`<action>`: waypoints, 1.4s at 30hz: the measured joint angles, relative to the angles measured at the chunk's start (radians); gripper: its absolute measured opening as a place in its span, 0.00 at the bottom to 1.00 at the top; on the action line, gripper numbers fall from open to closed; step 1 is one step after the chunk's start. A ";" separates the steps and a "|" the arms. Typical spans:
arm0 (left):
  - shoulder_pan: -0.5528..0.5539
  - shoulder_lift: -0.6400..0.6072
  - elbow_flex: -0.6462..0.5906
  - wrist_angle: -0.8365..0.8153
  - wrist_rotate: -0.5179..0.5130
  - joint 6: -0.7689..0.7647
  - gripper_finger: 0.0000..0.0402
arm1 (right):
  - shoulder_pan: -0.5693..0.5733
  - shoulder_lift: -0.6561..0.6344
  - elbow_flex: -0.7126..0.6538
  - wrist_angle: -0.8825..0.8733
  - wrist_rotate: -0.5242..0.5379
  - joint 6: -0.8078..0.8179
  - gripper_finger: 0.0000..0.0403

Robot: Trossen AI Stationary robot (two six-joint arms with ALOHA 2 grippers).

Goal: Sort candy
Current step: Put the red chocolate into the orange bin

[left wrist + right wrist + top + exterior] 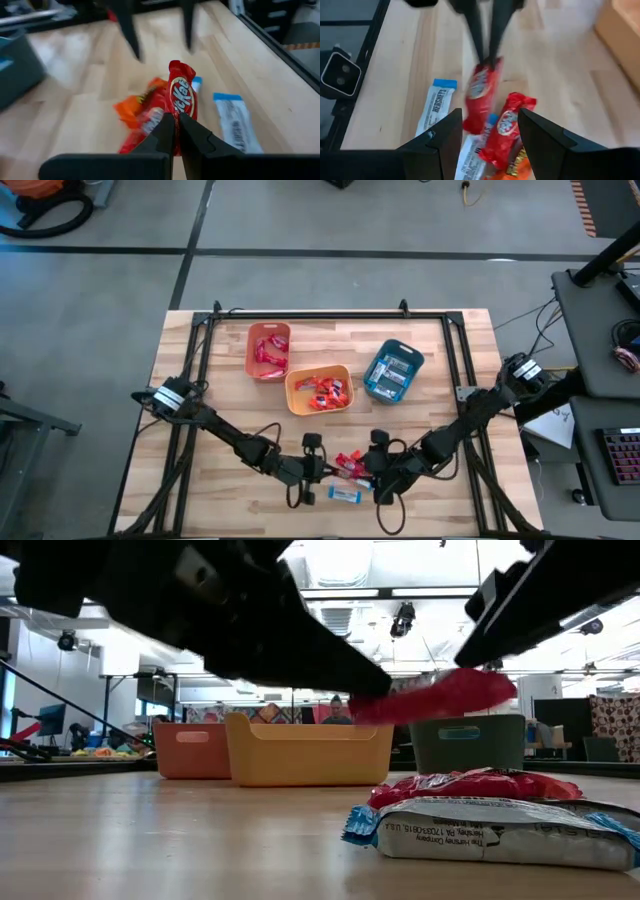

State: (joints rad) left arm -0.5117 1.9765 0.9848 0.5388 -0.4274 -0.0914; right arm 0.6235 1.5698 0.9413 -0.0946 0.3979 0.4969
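Three bins are sitting in a loose row on my wooden table. Taking the yellow bin as the landmark: it is holding a heap of orange packets mixed with red, the orange bin just beside it toward my left arm is holding red wrappers, and the blue bin on its other side is holding blue-and-white bars.

On the near side of the yellow bin, between my two arms, a small pile of loose candy is lying on the wood: red wrappers and an orange packet touching one another, with two blue-and-white bars lying flat just beside them, nearest the table's front edge.

My left gripper is clamping its fingers on the end of a red KitKat bar, holding it up off the wood above that pile. The wrapper is glossy red with white lettering, crimped at both ends.

My right gripper is hanging close by the pile with its fingers spread apart and nothing between them.

In the low view my arms are blocking part of the scene, and the blue bin is showing only partly behind the raised bar. The orange packet's print is too blurred to read.
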 joint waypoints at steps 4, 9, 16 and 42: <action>0.000 -0.012 0.000 -0.014 -0.063 0.001 0.00 | 0.000 0.043 0.000 0.068 -0.004 0.000 0.45; -0.001 -0.015 0.000 -0.013 -0.066 0.008 0.00 | -0.012 0.087 0.000 0.101 -0.005 0.020 0.45; -0.003 -0.016 0.002 -0.003 -0.071 0.008 0.00 | -0.034 0.115 0.000 0.107 -0.005 0.026 0.38; -0.001 -0.333 0.002 -0.516 0.050 -0.125 0.13 | -0.235 -0.251 0.001 -0.325 -0.031 -0.002 0.05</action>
State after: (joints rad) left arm -0.5128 1.6434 0.9871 0.0227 -0.3775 -0.2167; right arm 0.3884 1.3189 0.9424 -0.4194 0.3666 0.4946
